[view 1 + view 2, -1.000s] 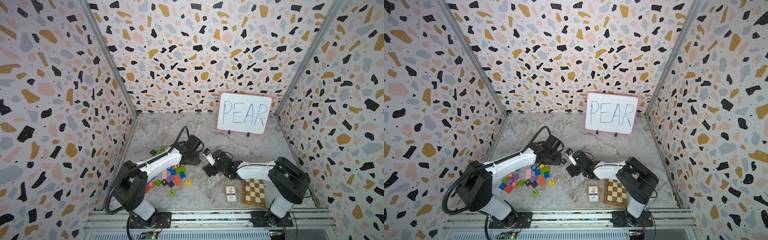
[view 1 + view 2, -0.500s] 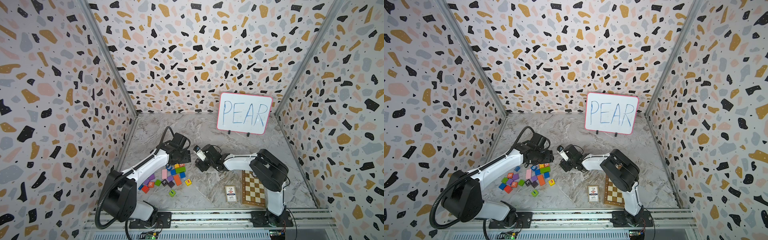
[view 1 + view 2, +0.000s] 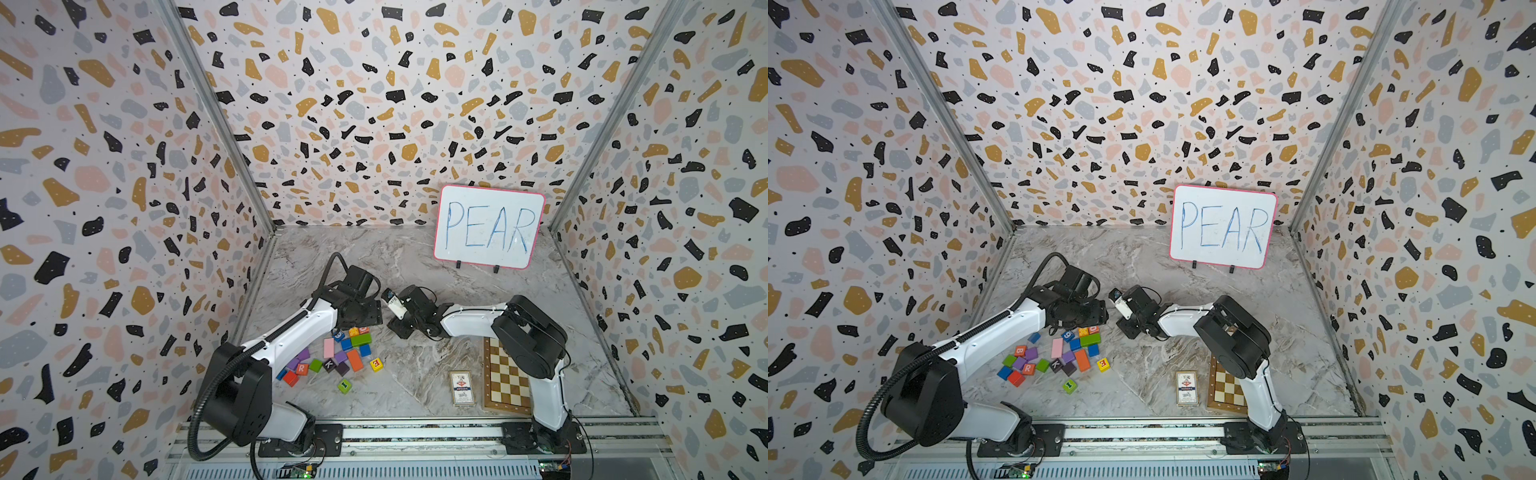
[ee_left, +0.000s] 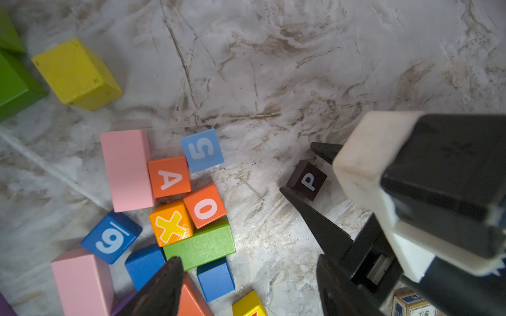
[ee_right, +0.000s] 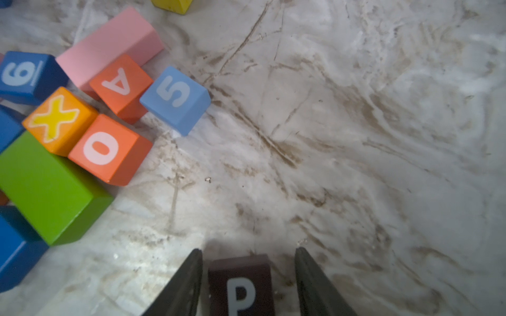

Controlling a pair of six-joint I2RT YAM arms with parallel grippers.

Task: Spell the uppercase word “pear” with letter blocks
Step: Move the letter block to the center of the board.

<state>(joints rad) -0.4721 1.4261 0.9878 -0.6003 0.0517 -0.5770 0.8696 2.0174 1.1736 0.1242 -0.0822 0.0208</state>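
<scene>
The black P block (image 5: 241, 284) stands on the marble between the fingers of my right gripper (image 5: 250, 249). That gripper is open, with a clear gap on one side of the block (image 4: 308, 180). My left gripper (image 4: 249, 258) hangs open over the edge of the block pile with nothing between its fingers. The orange A block (image 4: 169, 177) lies in the pile against a pink bar. In both top views the orange-red R block (image 3: 302, 368) and the yellow E block (image 3: 376, 364) lie nearer the front. The P block is hidden under the wrists there.
Around the A block (image 5: 120, 82) lie a pale blue 5 cube (image 4: 202, 150), an orange 0 cube (image 4: 205, 208), an X cube (image 4: 170, 224) and a green bar (image 4: 202, 245). A whiteboard reading PEAR (image 3: 489, 226) stands at the back. A card deck (image 3: 461, 387) and chessboard (image 3: 505, 374) lie front right.
Both wrists have shifted left, the right one closing in on the pile's edge. The right jaws have narrowed round the P block, and the left jaws have widened.
</scene>
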